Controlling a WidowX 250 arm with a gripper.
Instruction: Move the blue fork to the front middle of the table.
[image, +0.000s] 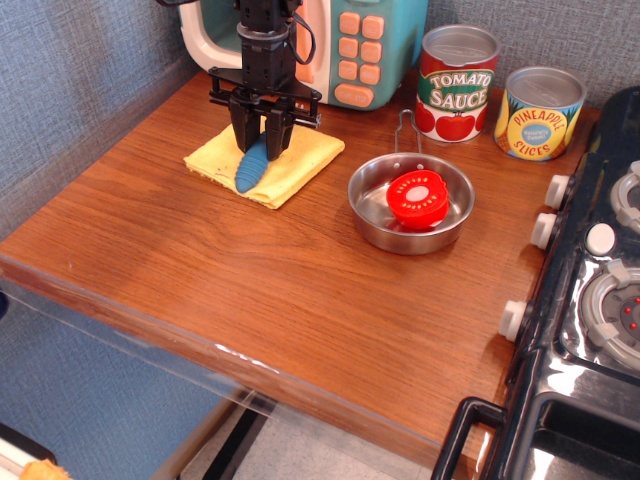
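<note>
- Black robot gripper (262, 146) stands vertical over the back-left part of the brown wood-grain worktop (250, 290), in front of a toy microwave (330, 40) with a teal panel and pink buttons.
- Jaws are drawn close together and pinch the upper end of the blue fork (252, 164), a small toy with a thick ribbed blue plastic handle. Tines hidden between the jaws; cannot see them.
- Fork's free end sticks out below the jaws, slanting down and slightly to camera-left. Long axis runs roughly back-to-front, so the jaws close across its width, not along it.
- Lower tip of the fork appears to rest on, or hang just over, the folded yellow cloth (290, 165) directly under the jaws; cannot tell whether it is lifted clear.
- Goal spot, front middle of the worktop, lies well forward of the jaws and off to camera-right: bare wood near the rounded front edge.
- Steel pan (372, 205) holding a red round toy piece (418, 198) sits to camera-right of the jaws, apart from the cloth. Judgement: a diagonal carry forward should pass in front of it.
- Judgement: grasp looks made; lift and carry come next.
</note>
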